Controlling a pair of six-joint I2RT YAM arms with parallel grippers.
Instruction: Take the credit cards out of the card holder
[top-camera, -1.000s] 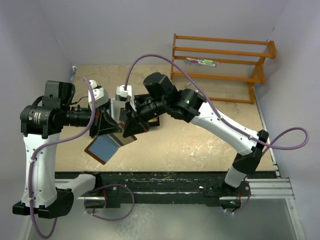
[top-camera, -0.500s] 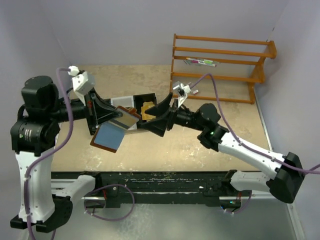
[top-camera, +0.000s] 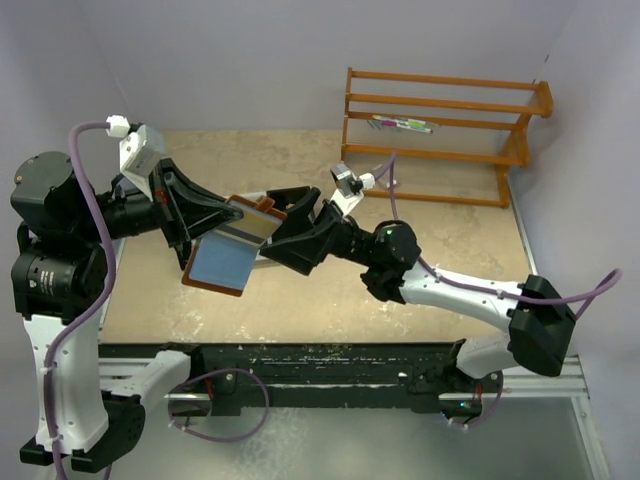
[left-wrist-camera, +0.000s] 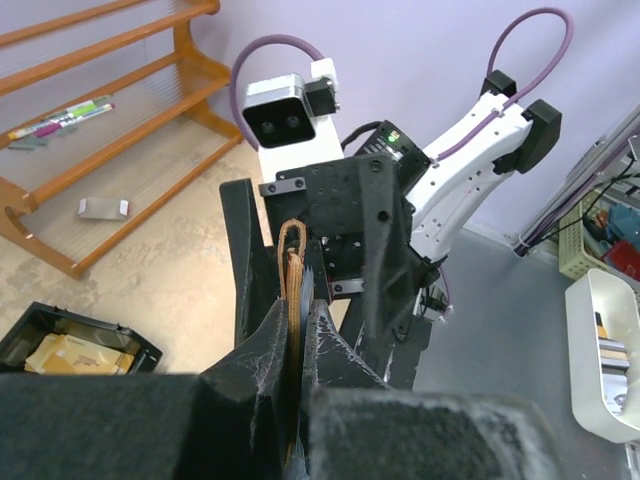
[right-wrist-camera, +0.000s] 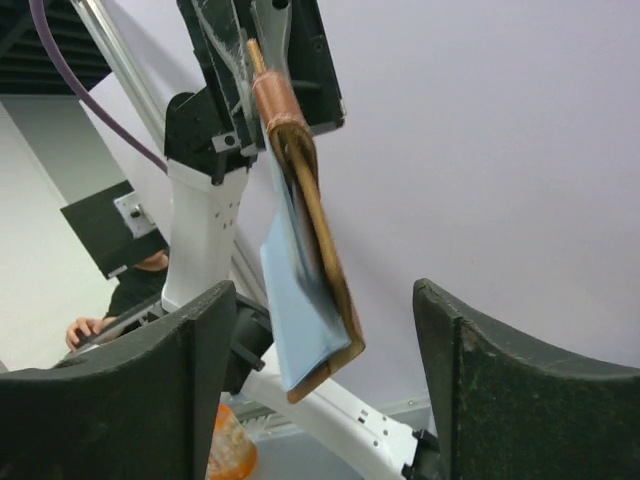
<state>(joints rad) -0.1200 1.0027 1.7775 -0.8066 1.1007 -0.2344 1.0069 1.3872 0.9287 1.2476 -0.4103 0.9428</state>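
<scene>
- My left gripper (top-camera: 225, 220) is clamped tight on the card holder (top-camera: 222, 262), which hangs in the air above the desk (top-camera: 330, 290).
- The holder is folded open. It has a brown leather rim and a smooth light blue-grey panel facing up, tilted down toward my left.
- In my left wrist view it is edge-on, a thin stitched brown strip (left-wrist-camera: 293, 290) pinched between my black fingers (left-wrist-camera: 262, 350).
- My right gripper (top-camera: 282, 228) is spread wide, just beside the holder's upper edge.
- The right wrist view shows a clear gap on both sides of the hanging holder (right-wrist-camera: 318, 250).
- I cannot tell the credit cards from the lining here.
- There is bare tan desk underneath. A black tray (left-wrist-camera: 95, 322) sits on it, and the orange wooden rack (top-camera: 440, 130) is well apart.
</scene>
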